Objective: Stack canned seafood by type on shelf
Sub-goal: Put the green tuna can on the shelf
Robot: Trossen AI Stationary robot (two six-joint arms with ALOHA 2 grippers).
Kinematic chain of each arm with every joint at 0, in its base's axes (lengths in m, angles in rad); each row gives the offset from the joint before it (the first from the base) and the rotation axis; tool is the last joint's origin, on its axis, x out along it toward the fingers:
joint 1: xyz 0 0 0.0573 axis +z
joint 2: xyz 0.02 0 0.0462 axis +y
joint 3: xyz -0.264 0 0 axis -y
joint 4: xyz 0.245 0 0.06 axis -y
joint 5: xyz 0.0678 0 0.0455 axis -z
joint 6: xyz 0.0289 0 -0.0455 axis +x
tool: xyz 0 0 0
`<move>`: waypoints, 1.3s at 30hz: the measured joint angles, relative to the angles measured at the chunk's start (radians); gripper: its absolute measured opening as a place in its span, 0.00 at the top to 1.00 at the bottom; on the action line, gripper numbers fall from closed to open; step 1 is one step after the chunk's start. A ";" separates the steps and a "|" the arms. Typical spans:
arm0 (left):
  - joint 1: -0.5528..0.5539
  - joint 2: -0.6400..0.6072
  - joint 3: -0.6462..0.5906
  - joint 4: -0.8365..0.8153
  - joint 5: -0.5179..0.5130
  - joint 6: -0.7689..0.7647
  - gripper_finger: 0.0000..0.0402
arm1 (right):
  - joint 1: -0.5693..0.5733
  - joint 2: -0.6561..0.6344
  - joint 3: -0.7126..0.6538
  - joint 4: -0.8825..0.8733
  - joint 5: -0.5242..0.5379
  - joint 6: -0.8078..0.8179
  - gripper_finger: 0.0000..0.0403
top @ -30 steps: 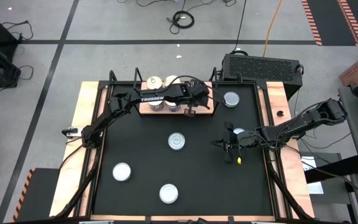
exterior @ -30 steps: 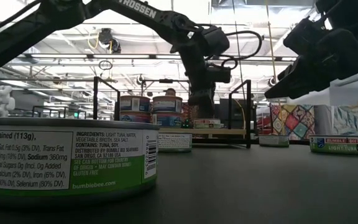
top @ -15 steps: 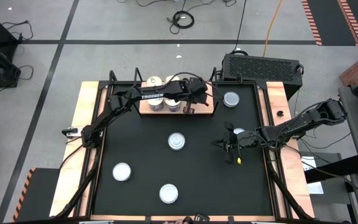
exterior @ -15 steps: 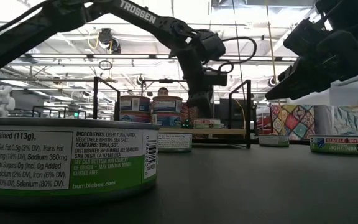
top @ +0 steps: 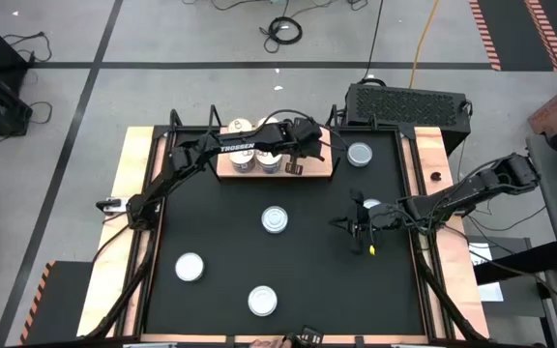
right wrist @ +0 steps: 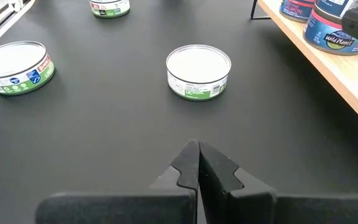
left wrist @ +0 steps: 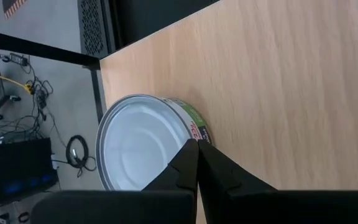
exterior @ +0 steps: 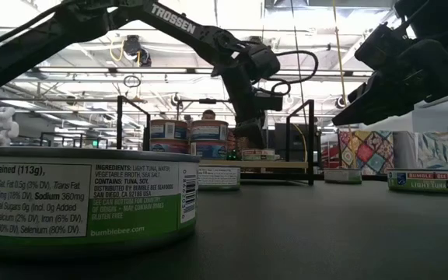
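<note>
The shelf (top: pixel 322 170) is a light wooden board at the table's far middle. Red-and-blue labelled tins (exterior: pixel 189 138) stand on its left part. A green-labelled tin with a plain silvery top (left wrist: pixel 143 149) rests on its base on the board (left wrist: pixel 278 74), right of them. My left gripper (left wrist: pixel 197 143) is shut and slants down, its tips at that tin's rim; it also shows in the high view (top: pixel 298 165). My right gripper (right wrist: pixel 198 149) hangs shut above the table's right part (top: pixel 341 224), holding nothing. My left gripper's shut fingertips (left wrist: pixel 190 152) stand at the rim of the silvery-topped tin (left wrist: pixel 194 127), on the side toward the bare board, slanting down from above. Whether they touch the tin I cannot tell. The tin sits flat on the shelf.
Loose tins lie on the black table: one in the middle (top: pixel 275 219), two near the front (top: pixel 190 267) (top: pixel 262 301), one at the far right (top: pixel 360 153), one close to the low camera (exterior: pixel 84 202). Black rods (exterior: pixel 310 140) rise at the shelf's ends.
My left gripper has shifted a little toward the table's far edge over the shelf, and its fingers have shut. The tin under it stays flat on the board. My right arm has kept still.
</note>
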 joint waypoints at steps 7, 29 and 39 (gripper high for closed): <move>0.002 -0.004 0.000 -0.002 0.000 0.000 0.99 | 0.000 0.000 0.000 -0.007 0.000 0.000 1.00; -0.173 -0.299 0.057 -0.498 0.205 -0.461 0.98 | 0.082 0.000 0.001 -0.054 -0.026 0.086 1.00; -0.391 -0.437 -0.131 -0.671 0.241 -0.764 0.98 | 0.246 0.023 0.001 -0.027 0.008 0.217 1.00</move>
